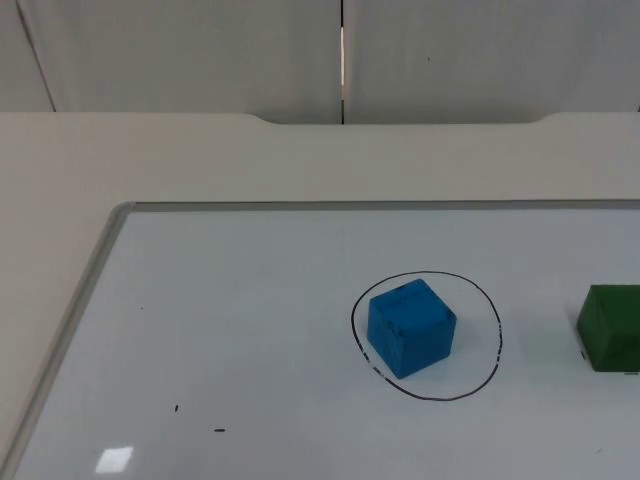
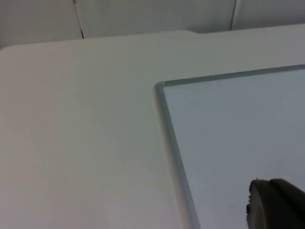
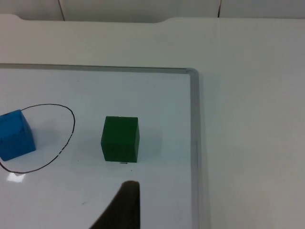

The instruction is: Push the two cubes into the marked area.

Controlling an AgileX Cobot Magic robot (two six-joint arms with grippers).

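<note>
From my station I had the grey partition wall (image 1: 200, 50) at the back, the white table top (image 1: 150, 155) in front of it, and on that a whiteboard (image 1: 240, 330) with a thin metal frame taking up most of the working surface. Drawn on the board was a black circle (image 1: 497, 330) — the marked area. The blue cube (image 1: 411, 327) sat inside that circle, toward its left side, so I judged half the job done. The green cube (image 1: 610, 327) stood outside the line, well to the circle's right, between it and the board's right frame; that one was left to push.

In the right wrist view the right gripper (image 3: 125, 202) hovered just behind the green cube (image 3: 120, 139), a single dark fingertip (image 3: 127, 191) close to the cube's near face and apart from it — whether its fingers were spread or closed, I could not tell. The left gripper (image 2: 276, 205) waited near the board's far-left corner, well apart from both cubes; its fingers were closed.
</note>
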